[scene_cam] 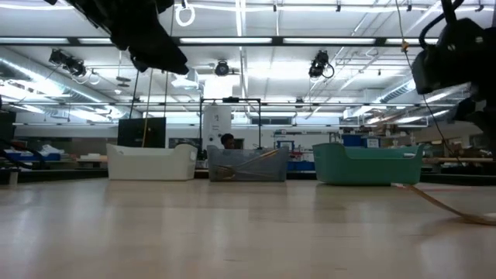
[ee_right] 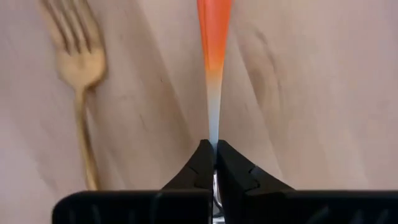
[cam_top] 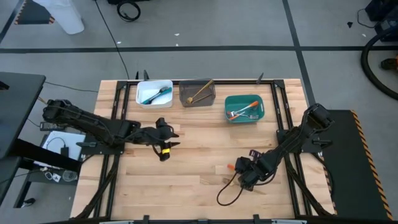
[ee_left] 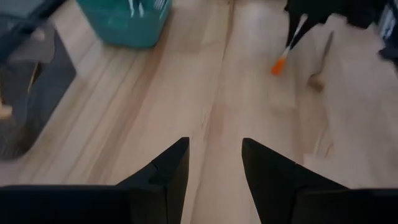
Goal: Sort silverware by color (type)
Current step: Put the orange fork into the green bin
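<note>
Now your right tool [ee_right: 213,163] pinches the slim orange-handled metal fork [ee_right: 214,37]; your left tool [ee_left: 214,163] hovers, fingers spread, holding nothing.

Both arms matte black, jointed; left gripper [cam_top: 165,149] bears a yellow marking; right gripper [cam_top: 239,168] trails a black cable loop.

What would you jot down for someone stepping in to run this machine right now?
Right gripper: shut on the orange-handled fork, low over the table's front right.
Left gripper: open, empty, waiting over the table's left middle.
Golden fork: lying loose on the wood beside the held one.
Done: blue-handled piece in the white bin, golden piece in the grey bin, orange-handled ones in the teal bin.
Left: carry the held fork, probably to the teal bin, then move the golden fork to the grey bin.
</note>
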